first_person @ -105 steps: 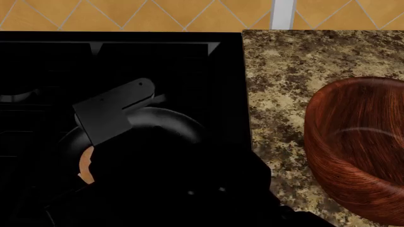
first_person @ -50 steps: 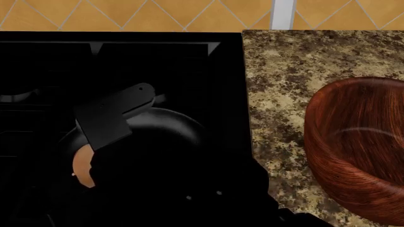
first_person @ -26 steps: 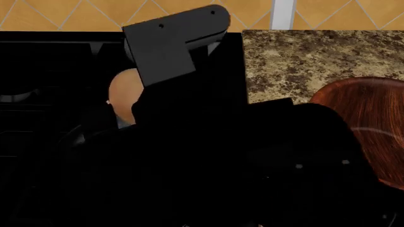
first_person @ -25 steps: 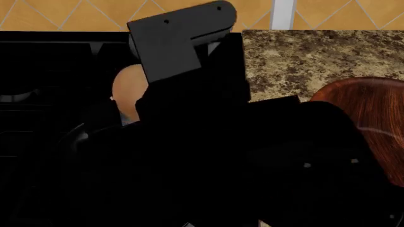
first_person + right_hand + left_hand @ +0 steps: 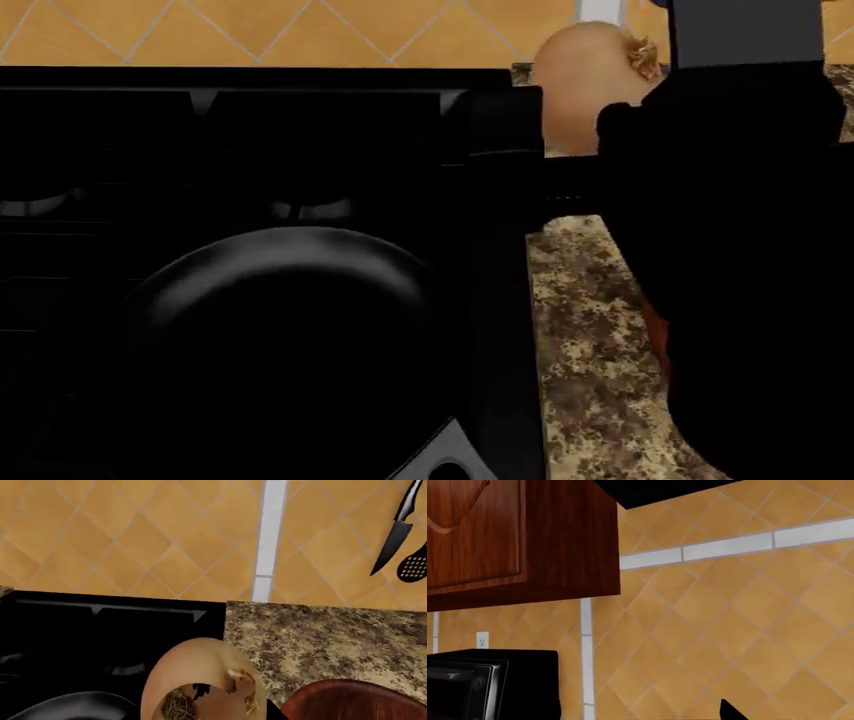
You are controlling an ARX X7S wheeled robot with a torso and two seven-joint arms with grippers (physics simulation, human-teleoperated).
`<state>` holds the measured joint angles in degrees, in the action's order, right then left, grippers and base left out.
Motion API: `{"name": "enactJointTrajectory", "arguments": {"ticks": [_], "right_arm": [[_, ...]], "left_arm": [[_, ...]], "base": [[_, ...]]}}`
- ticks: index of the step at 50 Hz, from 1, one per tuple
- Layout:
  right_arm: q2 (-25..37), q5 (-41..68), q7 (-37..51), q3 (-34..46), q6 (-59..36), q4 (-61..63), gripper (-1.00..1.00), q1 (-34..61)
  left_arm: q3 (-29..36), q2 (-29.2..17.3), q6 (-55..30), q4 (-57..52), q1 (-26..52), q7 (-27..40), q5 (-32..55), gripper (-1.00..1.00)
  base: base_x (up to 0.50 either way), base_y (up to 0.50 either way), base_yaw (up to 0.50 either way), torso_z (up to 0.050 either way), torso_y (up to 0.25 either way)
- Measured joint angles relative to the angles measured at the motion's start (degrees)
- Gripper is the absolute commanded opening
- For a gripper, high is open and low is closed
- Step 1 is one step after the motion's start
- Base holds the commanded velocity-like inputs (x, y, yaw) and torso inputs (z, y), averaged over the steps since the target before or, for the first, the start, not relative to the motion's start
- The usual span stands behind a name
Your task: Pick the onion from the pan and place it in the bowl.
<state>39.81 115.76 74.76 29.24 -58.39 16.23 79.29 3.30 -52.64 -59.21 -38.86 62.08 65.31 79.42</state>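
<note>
The tan onion [image 5: 585,85] is held in the air by my right gripper [image 5: 638,80], which is shut on it, high over the seam between stove and counter. In the right wrist view the onion [image 5: 200,677] fills the space between the jaws. The black pan [image 5: 287,330] sits on the stove with nothing in it, its grey handle [image 5: 441,462] pointing toward me. The reddish-brown bowl [image 5: 353,700] stands on the counter to the right of the onion; in the head view my right arm hides all but a sliver [image 5: 654,330]. The left gripper points at the wall; only its two dark tips show.
The black stove top [image 5: 240,140] lies left of the speckled granite counter [image 5: 587,330]. A knife [image 5: 393,530] and a slotted spoon [image 5: 413,565] hang on the tiled wall. The left wrist view shows a wooden cabinet [image 5: 520,535] and a black microwave [image 5: 487,685].
My right gripper closed on the onion in the pan, lifted it out and carried it up and to the right. The pan now holds nothing.
</note>
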Motion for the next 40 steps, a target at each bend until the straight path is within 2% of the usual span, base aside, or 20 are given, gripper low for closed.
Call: {"name": "enactJointTrajectory", "arguments": {"ticks": [9,19,40], "right_arm": [[6.78,0.71,1.38,-2.37,0.69,0.72,-1.00,-2.37],[11.63,-0.30,1.63,-3.44,0.89,0.05,-1.00,-4.82],[13.86,-4.27,0.94,-1.35,-0.45,-3.83,-1.00,-6.87]], "left_arm": [[1.74,1.26,-0.09,1.27,1.14,-1.08,-1.78,1.00],[2.70,1.98,0.50,2.10,0.89,-2.27,-3.61,1.00],[3.36,2.61,3.27,3.59,-2.40,-5.20,-7.76,1.00]], "base": [[0.00,0.00,0.00,0.000,0.000],[0.00,0.00,0.00,0.000,0.000],[0.00,0.00,0.00,0.000,0.000]]}}
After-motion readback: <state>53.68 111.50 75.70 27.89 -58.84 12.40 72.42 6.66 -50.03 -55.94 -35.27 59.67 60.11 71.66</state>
